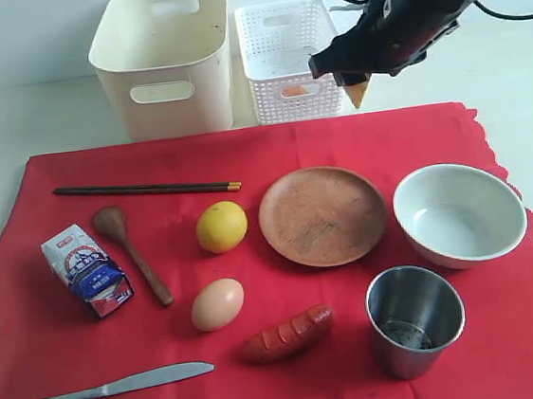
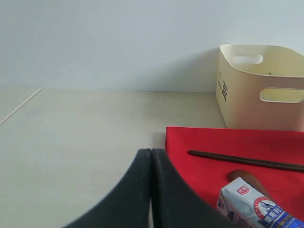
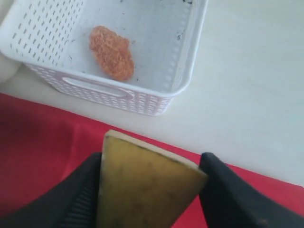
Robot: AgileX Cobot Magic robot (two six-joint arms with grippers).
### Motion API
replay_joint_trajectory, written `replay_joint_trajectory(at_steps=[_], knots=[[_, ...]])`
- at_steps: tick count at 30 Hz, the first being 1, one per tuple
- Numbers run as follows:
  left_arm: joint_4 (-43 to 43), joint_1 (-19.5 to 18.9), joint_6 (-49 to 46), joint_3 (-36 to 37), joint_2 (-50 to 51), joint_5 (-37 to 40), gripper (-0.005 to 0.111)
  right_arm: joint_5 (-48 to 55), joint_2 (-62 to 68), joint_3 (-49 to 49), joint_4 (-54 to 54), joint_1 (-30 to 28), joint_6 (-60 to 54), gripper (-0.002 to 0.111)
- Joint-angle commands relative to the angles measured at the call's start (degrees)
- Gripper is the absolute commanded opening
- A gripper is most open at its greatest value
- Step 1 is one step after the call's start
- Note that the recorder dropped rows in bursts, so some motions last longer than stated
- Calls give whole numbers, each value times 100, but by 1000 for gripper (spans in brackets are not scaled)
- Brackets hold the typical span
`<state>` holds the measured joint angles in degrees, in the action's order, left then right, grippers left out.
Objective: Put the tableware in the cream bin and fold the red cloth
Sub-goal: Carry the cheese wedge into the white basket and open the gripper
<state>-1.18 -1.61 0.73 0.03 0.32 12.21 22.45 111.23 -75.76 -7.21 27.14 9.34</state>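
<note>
A yellow-brown wedge [image 3: 142,190] is clamped between the fingers of the right gripper [image 3: 153,183], which is held over the far edge of the red cloth [image 1: 32,329], just beside the white lattice basket [image 1: 285,59]. The left gripper [image 2: 151,159] is seen with its fingers pressed together, nothing between them. The chopsticks [image 1: 146,188], wooden spoon [image 1: 134,254], table knife [image 1: 101,389], wooden plate [image 1: 323,215], white bowl [image 1: 459,213] and steel cup [image 1: 415,319] are laid on the flat cloth. The cream bin [image 1: 164,58] is set just behind it.
</note>
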Motion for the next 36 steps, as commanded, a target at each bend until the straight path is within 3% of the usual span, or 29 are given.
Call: replay_joint_trajectory(at_steps=[1,14,24,30,36], knots=[[12,-11,-9,-3,-32,-13,0,-530,-36,-13,105,-16,31,1],[12,-11,-9,-3,-32,-13,0,-3023,245,-38,105,-16,-15,1],[12,-11,-9,-3,-32,-13,0,-3040,1470,-1192,120,-16,182,3],[12,-11,-9,-3,-32,-13,0,-2825,1987,-1683,120,-16,182,19],[12,-11,-9,-3,-32,-13,0,-2813,2094,-1721,95,-16,115,46]])
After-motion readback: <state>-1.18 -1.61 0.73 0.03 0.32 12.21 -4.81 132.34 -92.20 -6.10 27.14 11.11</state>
